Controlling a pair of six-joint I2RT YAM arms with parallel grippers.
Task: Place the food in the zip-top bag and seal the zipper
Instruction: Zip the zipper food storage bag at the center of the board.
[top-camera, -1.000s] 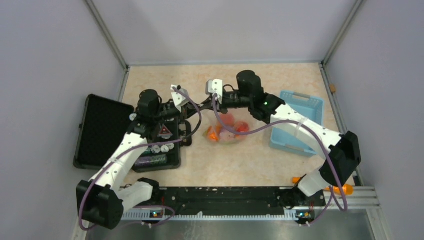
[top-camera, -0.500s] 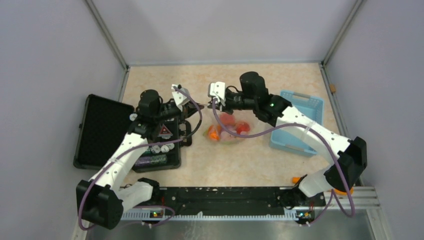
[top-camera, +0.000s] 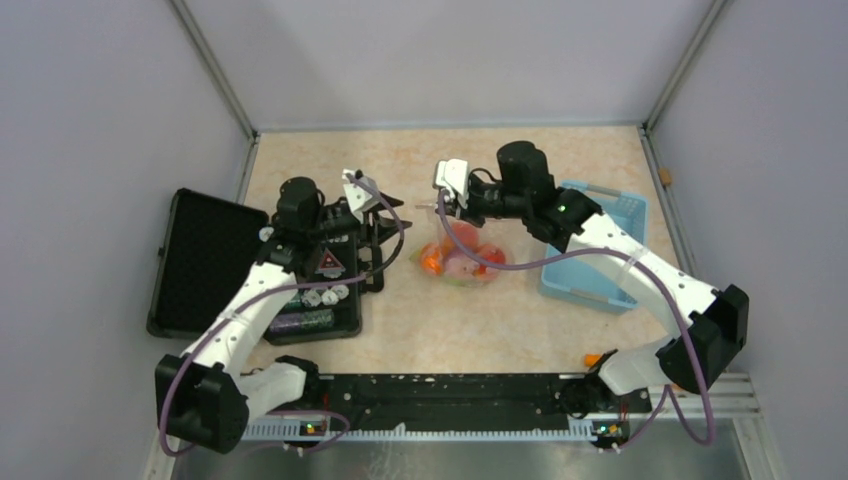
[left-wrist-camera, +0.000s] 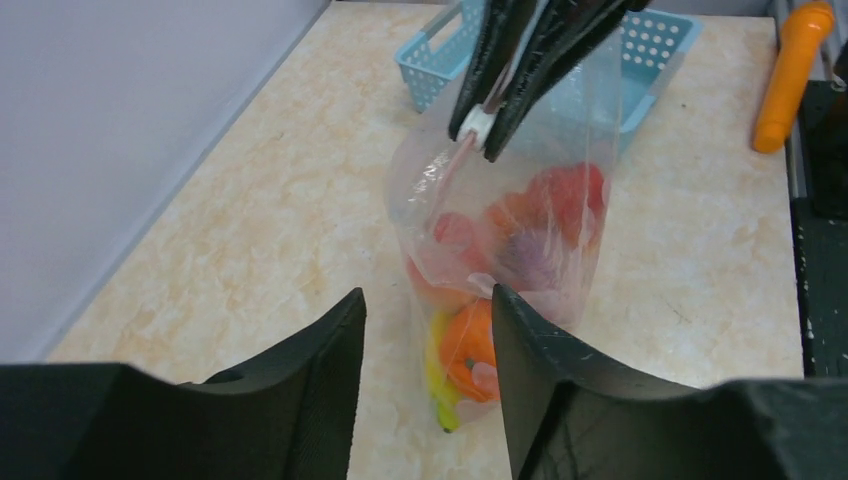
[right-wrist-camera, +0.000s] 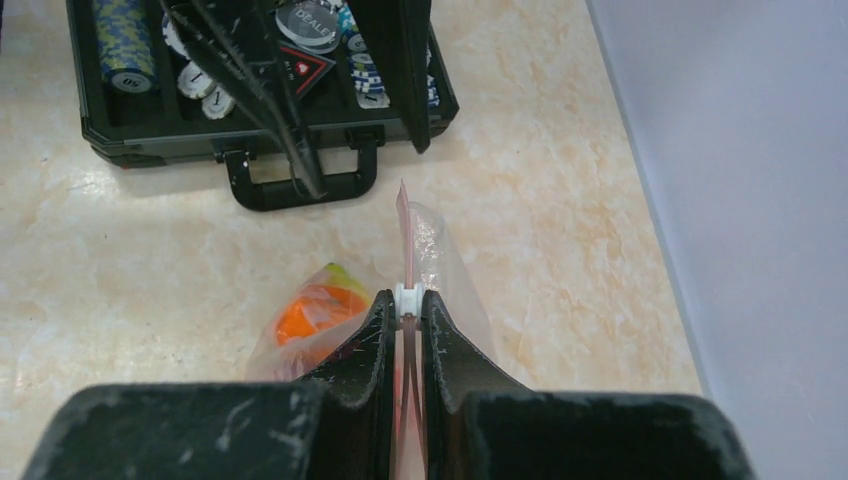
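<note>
Gaping at bottom of frame: left gripper (left-wrist-camera: 425, 295), fingers apart, nothing between. Just beyond, bag (left-wrist-camera: 430, 190) at centre, bottom on table (left-wrist-camera: 250, 200). Food (left-wrist-camera: 470, 350) inside: orange and yellow low, red and pink higher. Pink zipper (left-wrist-camera: 455, 165) running up to white slider (left-wrist-camera: 478, 122). Right gripper (left-wrist-camera: 485, 125) at top centre, clamped on slider. Farthest, blue basket (left-wrist-camera: 650, 40) at top edge. Seen from above: bag mid-table between both grippers, black case (top-camera: 200, 260) at left.
</note>
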